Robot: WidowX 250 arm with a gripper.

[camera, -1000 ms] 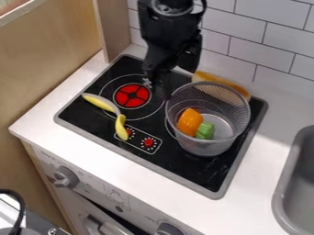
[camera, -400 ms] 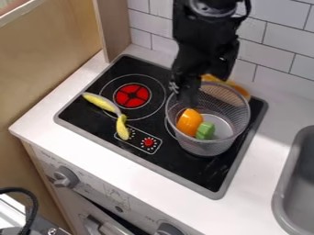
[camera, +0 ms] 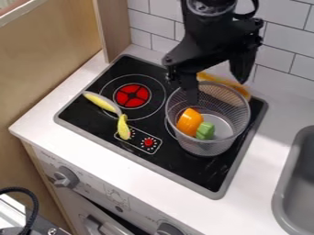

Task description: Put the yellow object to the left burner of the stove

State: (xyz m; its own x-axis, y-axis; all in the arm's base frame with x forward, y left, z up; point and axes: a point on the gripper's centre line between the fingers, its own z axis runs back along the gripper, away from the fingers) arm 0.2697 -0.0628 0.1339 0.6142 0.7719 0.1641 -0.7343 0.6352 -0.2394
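The claw (camera: 215, 89), spread wide, hung over the basket (camera: 205, 148). Gripping the yellow piece (camera: 209, 76) at its far side, probably the target, called for straddling it squarely, clear of the rim.

From my remote station, I see a white counter (camera: 141, 181) carrying a grey-rimmed black stove top (camera: 165, 160), where a curved yellow-and-grey object (camera: 124, 131) lies apart from a wire mesh basket (camera: 211, 149), with an orange-yellow piece (camera: 215, 78) behind the basket.

2 toys (camera: 189, 121) in basket (camera: 211, 146), left burner (camera: 132, 95) left of basket, sink (camera: 279, 195) right of stove (camera: 187, 167)
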